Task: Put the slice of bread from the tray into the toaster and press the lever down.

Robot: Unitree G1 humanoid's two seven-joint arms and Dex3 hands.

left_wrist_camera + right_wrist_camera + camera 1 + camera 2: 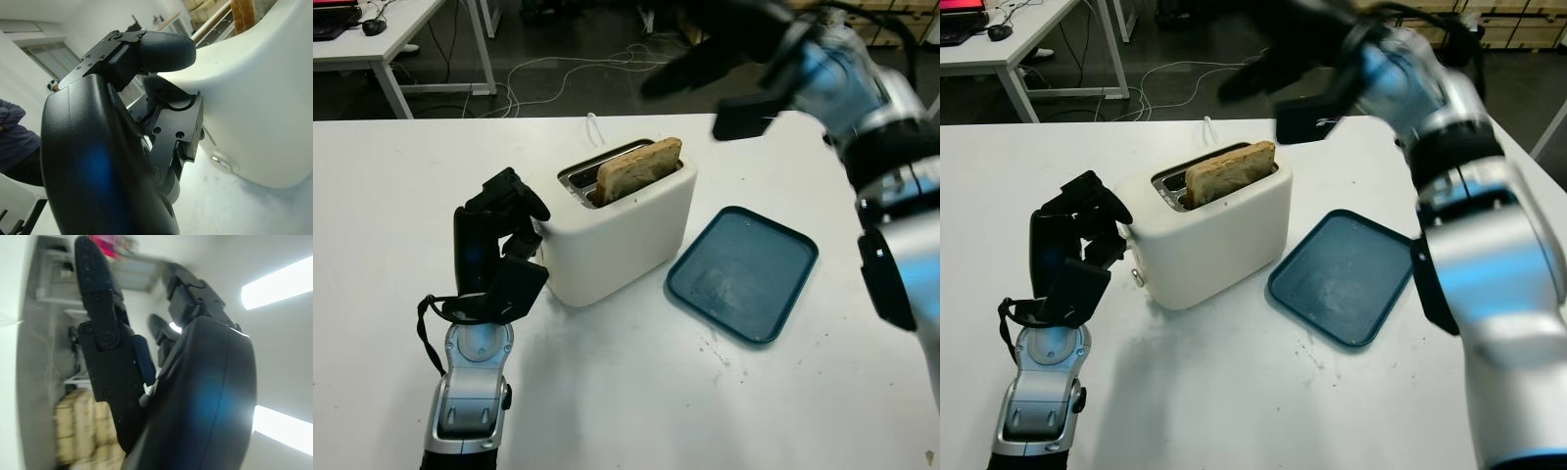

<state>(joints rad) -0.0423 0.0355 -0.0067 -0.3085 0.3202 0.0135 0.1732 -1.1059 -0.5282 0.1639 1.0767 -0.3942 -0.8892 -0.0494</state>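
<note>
Toasters: one white toaster (625,227), at the table's middle.
Bread slices: one slice of bread (639,167), standing in the toaster's slot.
Trays: one dark teal tray (742,273), right of the toaster.
Tables: two, the white table (607,392) under the toaster and a far white desk (374,49) at the left.
Robot hands: two, left hand (499,245) and right hand (724,44).

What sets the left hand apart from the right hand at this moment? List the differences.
The left hand is low, at the end of the white toaster, fingers curled; the right hand is raised high above and beyond the toaster, open. The left hand is close against the toaster's end wall; the right hand is clear of everything on the table. Both are black and hold nothing; the bread slice stands in the slot.
</note>
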